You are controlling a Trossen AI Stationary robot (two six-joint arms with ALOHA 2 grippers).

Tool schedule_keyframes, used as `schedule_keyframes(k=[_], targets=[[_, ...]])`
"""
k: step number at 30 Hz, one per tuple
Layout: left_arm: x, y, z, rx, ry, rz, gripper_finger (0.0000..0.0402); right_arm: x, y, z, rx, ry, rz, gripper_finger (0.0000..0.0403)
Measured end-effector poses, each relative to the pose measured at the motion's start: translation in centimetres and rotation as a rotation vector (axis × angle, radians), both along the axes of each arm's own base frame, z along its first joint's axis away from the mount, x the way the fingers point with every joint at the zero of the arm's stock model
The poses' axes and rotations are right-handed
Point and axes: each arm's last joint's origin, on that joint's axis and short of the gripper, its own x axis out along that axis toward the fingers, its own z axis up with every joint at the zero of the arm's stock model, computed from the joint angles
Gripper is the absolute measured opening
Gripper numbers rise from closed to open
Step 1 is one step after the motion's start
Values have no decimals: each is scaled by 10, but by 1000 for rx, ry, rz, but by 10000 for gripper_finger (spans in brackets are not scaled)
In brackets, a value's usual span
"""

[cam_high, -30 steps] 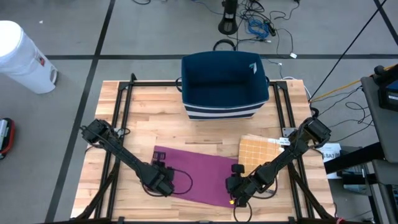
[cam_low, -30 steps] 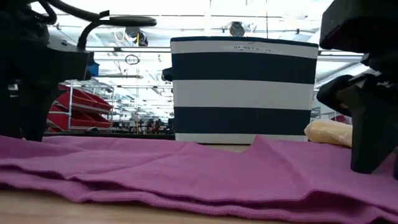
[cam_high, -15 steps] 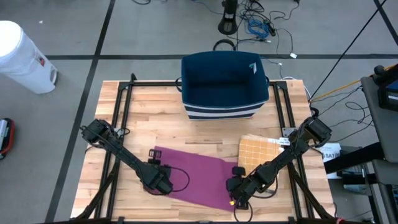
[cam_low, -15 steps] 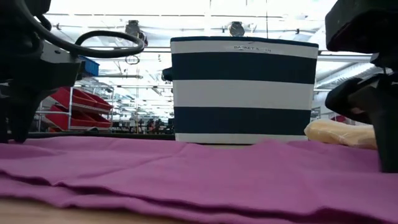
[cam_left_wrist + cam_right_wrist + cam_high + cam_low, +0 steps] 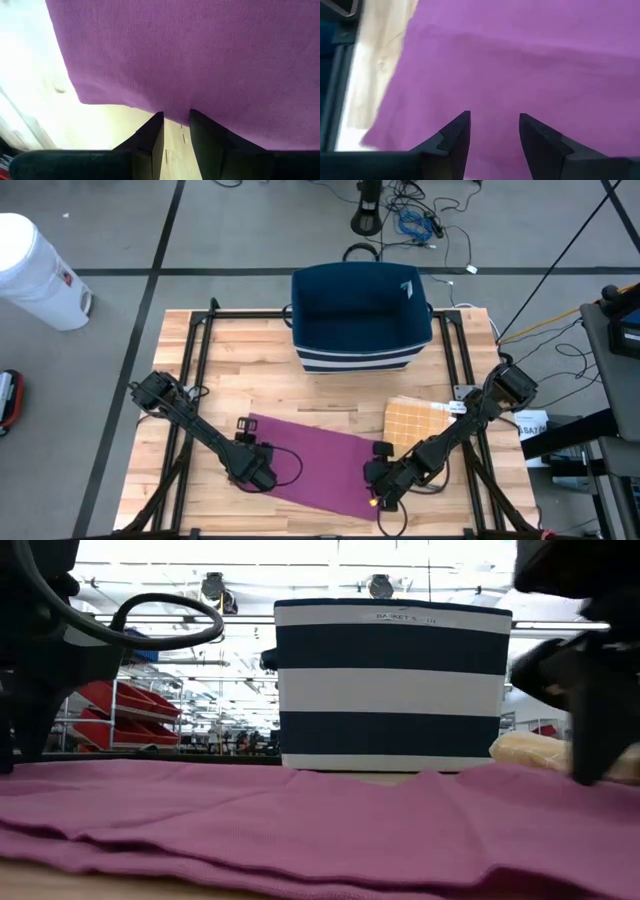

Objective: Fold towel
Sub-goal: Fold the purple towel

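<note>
Near the table's (image 5: 200,380) front edge, both grippers (image 5: 175,117) (image 5: 492,122) hover narrowly parted over the purple towel (image 5: 310,465), holding nothing; a shallow pinch could slip off.

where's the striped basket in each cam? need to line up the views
High view: striped basket at the table's far middle, seen from above.
Low view: upright at centre, behind the purple towel.
Left wrist view: not in it.
Right wrist view: not in it.
Shared landmark: the purple towel, in all four views.
</note>
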Motion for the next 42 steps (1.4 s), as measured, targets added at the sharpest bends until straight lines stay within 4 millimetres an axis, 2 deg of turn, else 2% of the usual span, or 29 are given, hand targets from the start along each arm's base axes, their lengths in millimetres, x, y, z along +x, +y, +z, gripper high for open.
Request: schedule_keyframes(k=[9, 17, 23, 35, 42], targets=[[-3, 4, 2, 63, 30, -15, 99, 12, -14, 1, -19, -30, -40, 155], [3, 9, 5, 160, -115, 10, 99, 15, -11, 4, 17, -50, 38, 155], [15, 2, 2, 117, -266, 5, 99, 15, -11, 4, -18, -63, 86, 155], [47, -18, 2, -59, -590, -45, 99, 22, -11, 9, -189, -194, 366, 155], [61, -16, 6, -90, -713, -7, 99, 35, -26, 11, -189, -222, 436, 155]])
